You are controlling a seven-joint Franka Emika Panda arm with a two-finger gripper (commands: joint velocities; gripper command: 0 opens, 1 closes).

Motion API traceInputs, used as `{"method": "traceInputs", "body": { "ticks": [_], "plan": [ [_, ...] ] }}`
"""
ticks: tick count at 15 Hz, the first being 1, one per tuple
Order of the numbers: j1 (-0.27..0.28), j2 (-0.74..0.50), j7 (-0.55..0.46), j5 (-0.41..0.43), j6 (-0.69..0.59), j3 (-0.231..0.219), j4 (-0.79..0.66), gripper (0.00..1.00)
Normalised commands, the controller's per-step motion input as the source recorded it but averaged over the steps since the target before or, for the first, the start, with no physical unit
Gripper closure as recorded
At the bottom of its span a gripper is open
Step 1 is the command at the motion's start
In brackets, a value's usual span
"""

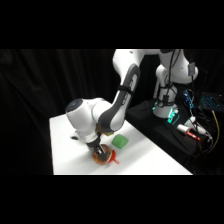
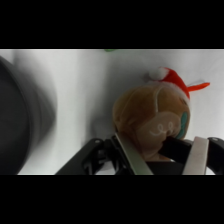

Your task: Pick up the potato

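The potato (image 2: 150, 117) is a rounded tan-brown lump lying on the white table, with a red pointed piece (image 2: 176, 80) at its top and a small teal patch (image 2: 185, 122) at its side. In the wrist view my gripper (image 2: 155, 150) straddles it, one finger (image 2: 128, 156) against its left flank and the other finger (image 2: 198, 156) with its dark pad against the right. In the side view the gripper (image 1: 100, 152) comes down onto the potato (image 1: 103, 158) near the picture's lower border, and the red piece (image 1: 114, 160) sticks out to the right.
A flat green square block (image 1: 120, 141) lies just behind and right of the potato. A large dark round bowl (image 2: 20, 115) fills the wrist view's left side, close to the gripper. The side view's lower border (image 1: 125, 173) runs right below the potato.
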Motion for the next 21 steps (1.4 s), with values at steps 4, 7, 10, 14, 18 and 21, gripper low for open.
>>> {"method": "traceInputs", "body": {
  "ticks": [4,7,10,14,18,21],
  "plan": [
    [0.077,-0.24,0.12,-0.059,-0.13,-0.058,-0.14,0.98],
    [0.080,-0.46,0.15,-0.067,-0.16,-0.055,-0.25,0.97],
    [0.064,-0.54,0.12,-0.061,-0.18,-0.040,-0.28,0.94],
    [0.053,-0.51,0.11,-0.071,-0.16,-0.028,-0.27,0.95],
    [0.045,-0.40,0.10,-0.064,-0.10,-0.003,-0.22,0.94],
    [0.029,-0.26,0.08,-0.045,-0.05,0.008,-0.15,0.95]
  ]
}}
